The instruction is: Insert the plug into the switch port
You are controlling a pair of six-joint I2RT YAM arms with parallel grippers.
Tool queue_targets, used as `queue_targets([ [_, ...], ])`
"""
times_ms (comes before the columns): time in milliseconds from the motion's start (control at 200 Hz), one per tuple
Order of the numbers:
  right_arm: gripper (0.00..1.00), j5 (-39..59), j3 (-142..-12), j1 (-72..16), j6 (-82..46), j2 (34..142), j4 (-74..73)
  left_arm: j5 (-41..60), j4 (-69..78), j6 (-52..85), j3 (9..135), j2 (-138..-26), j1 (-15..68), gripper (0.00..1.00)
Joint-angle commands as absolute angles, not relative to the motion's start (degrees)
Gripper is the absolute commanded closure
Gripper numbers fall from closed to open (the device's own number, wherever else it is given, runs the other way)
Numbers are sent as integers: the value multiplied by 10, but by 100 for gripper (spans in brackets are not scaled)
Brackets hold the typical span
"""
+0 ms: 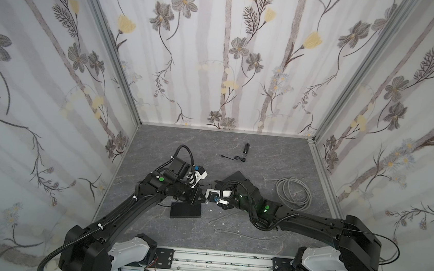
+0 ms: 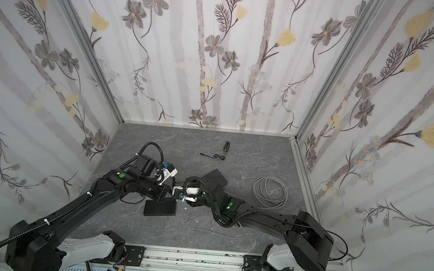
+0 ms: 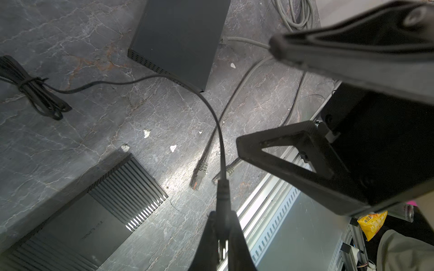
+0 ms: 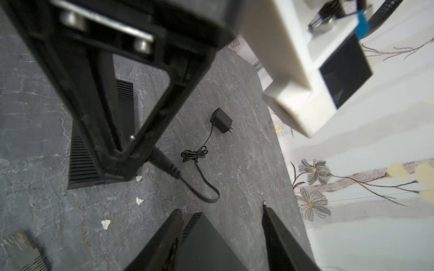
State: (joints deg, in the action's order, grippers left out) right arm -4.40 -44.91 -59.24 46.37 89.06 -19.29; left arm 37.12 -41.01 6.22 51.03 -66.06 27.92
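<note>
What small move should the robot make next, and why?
Probably move the right gripper towards the plug and its cable: its fingers are open in the air near the left gripper, while the left gripper clamps the plug, so getting a hold there likely comes first.

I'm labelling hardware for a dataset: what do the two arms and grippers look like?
The left arm and right arm are black, with white base joints, ribbed black cable conduit and a green dot near the wrist. Wrist camera mounts are white. The fingers are black open triangles.
</note>
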Motion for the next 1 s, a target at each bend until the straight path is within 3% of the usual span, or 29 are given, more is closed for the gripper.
queue_targets([
  [0,45,-61,-467,-592,522,898,-177,388,-415,54,510,-665,279,100],
  [220,57,-51,-492,-593,571,910,-127,388,-416,54,510,-665,279,100],
  [600,62,-22,-502,-605,644,908,-86,390,-417,52,511,-670,279,100],
  [859,77,-17,-531,-620,652,940,-67,390,-417,52,509,-670,280,100],
  [994,80,-18,-540,-623,652,948,-58,389,-417,53,510,-669,280,100],
])
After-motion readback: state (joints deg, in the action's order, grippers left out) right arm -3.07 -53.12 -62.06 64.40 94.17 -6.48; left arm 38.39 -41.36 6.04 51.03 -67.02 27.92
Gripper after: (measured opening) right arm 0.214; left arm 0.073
